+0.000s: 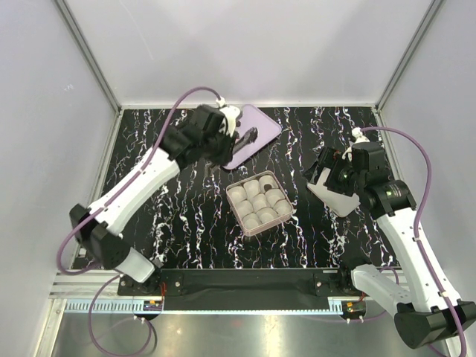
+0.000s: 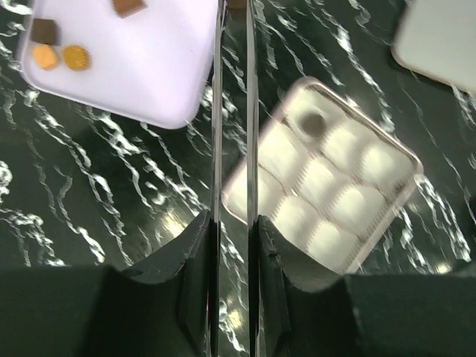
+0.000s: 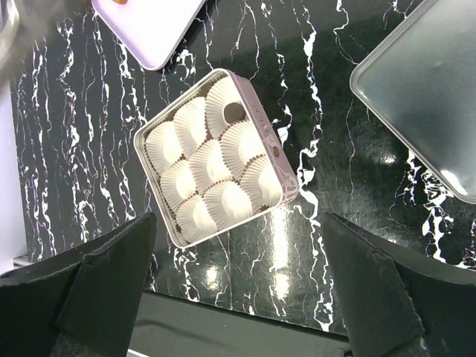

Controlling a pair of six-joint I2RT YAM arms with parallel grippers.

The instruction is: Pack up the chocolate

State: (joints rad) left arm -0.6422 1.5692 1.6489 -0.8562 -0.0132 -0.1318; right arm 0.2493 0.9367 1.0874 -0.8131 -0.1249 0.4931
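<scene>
My left gripper (image 2: pixel 233 22) has two long thin blades set close together, and a small brown piece of chocolate (image 2: pixel 236 4) shows pinched between them at the view's top edge. Beside it, several more chocolate pieces (image 2: pixel 46 56), dark brown and orange, lie on a lavender plate (image 2: pixel 149 67). From above, the left gripper (image 1: pixel 245 138) hangs over that plate (image 1: pixel 260 126). A pink box (image 1: pixel 246 222) holds white paper cups, and one cup has a dark chocolate piece (image 3: pixel 234 111) in it. My right gripper (image 3: pixel 249 297) stands wide open with nothing in it, above the table near the box (image 3: pixel 279 160).
A pale lid (image 3: pixel 424 89) lies flat on the black marbled table to the right of the box, under the right arm (image 1: pixel 387 197). White walls and metal posts close in the table at the back and sides.
</scene>
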